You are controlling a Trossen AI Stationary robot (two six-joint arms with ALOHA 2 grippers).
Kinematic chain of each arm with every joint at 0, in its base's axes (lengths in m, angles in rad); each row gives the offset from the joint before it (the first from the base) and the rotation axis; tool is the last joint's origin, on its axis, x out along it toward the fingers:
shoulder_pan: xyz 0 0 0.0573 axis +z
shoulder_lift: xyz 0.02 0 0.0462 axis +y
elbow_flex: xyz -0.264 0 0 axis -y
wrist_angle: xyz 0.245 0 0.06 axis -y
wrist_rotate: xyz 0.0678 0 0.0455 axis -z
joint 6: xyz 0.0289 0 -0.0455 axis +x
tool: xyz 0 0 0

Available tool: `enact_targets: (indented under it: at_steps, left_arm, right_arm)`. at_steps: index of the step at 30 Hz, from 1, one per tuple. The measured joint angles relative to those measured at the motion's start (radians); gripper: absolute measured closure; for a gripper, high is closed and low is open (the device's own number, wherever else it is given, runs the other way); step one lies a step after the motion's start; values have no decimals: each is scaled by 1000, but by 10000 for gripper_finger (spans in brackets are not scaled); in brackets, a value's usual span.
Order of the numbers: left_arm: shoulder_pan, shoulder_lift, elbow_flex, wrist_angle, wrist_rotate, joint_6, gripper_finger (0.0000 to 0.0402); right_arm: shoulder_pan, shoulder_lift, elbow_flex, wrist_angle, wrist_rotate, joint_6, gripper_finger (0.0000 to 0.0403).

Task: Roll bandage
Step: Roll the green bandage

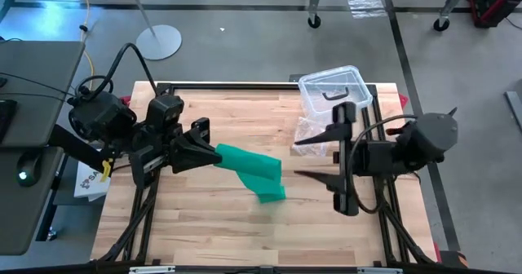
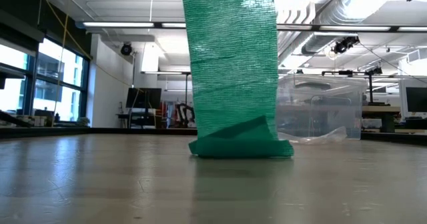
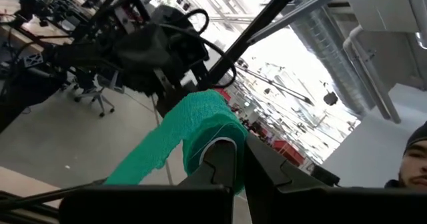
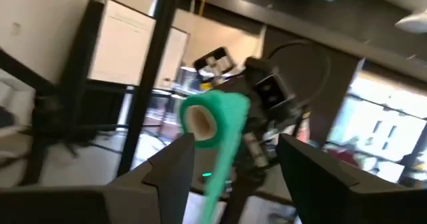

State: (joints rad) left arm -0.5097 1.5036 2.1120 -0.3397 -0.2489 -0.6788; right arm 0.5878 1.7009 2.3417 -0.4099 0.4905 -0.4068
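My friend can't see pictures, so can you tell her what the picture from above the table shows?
A green bandage hangs from the left end effector, which is shut on its rolled end, down to the wooden table. The right end effector is moving nearby, open, beside a clear plastic box.

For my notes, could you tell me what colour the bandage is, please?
The bandage is solid green with a fine mesh-like weave, clearest in the low view.

The high camera is looking down at a slant; the low one is sitting at tabletop level, close to the bandage (image 2: pixel 233 71). Both wrist cameras are facing its roll.
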Motion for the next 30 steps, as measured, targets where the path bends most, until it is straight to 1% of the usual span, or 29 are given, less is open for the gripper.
enact_targets:
  at_steps: [3,5,7,9,13,18,22,23,30]
  left_arm:
    - [6,0,0,0,0,0,394]
    - [6,0,0,0,0,0,394]
    - [6,0,0,0,0,0,394]
    - [6,0,0,0,0,0,394]
    - [6,0,0,1,0,0,394]
    - [6,0,0,1,0,0,394]
    - [6,0,0,1,-1,0,394]
    - [6,0,0,1,-1,0,394]
    - [6,0,0,3,-4,11,394]
  right_arm:
    - [-7,20,0,-22,4,13,173]
    - [-10,42,0,-13,10,5,169]
    - [-17,62,0,4,33,3,170]
    - [-25,75,0,12,70,4,180]
    - [-40,89,0,10,174,6,230]
    - [-63,88,0,9,204,1,311]
    - [-72,88,0,-58,232,6,385]
    - [-76,88,0,-82,239,18,394]
    - [-92,88,0,-212,249,166,400]
